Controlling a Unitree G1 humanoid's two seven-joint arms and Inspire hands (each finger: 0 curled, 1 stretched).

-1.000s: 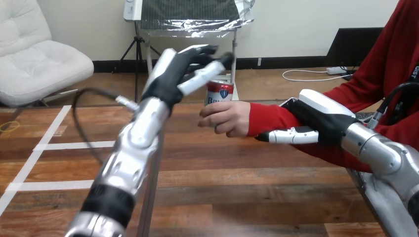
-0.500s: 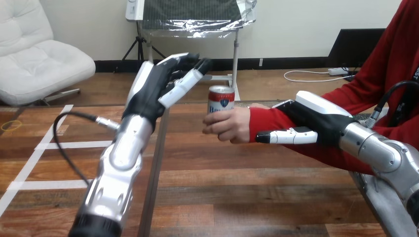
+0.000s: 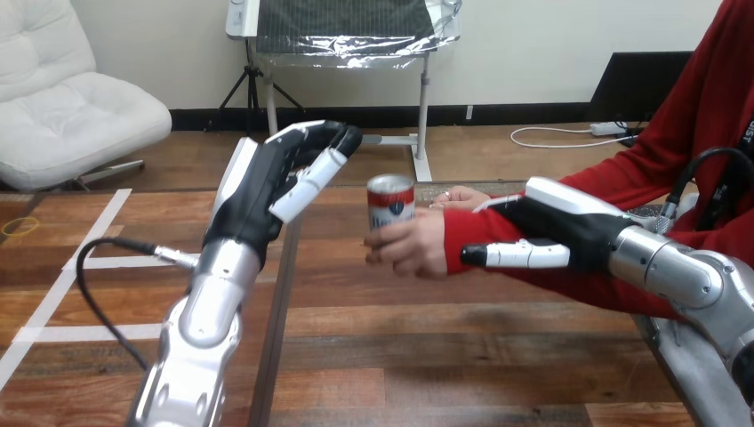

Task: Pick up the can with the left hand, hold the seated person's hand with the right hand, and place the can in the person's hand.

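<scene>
Fingers (image 3: 313, 173) slack, my left hand (image 3: 262, 182) holds nothing; can (image 3: 391, 203) sits in the person's hand (image 3: 413, 246); my right hand (image 3: 560, 222) lies on their wrist (image 3: 462, 233); its grip I cannot tell.

Item: one drink can (image 3: 391, 203), upright in the person's hand (image 3: 411, 245), printed side turned toward the head view. Label: a red band just under the silver top rim, then a pale field with dark blue lettering across it. The letters cannot be made out, and the hand covers the lower part of the label. No number, date or code can be read on the can. Other marks: white tape lines (image 3: 89, 262) laid on the wooden table (image 3: 445, 347) at the view's left, plain strips bearing no writing. Legible text on these items: none.
</scene>
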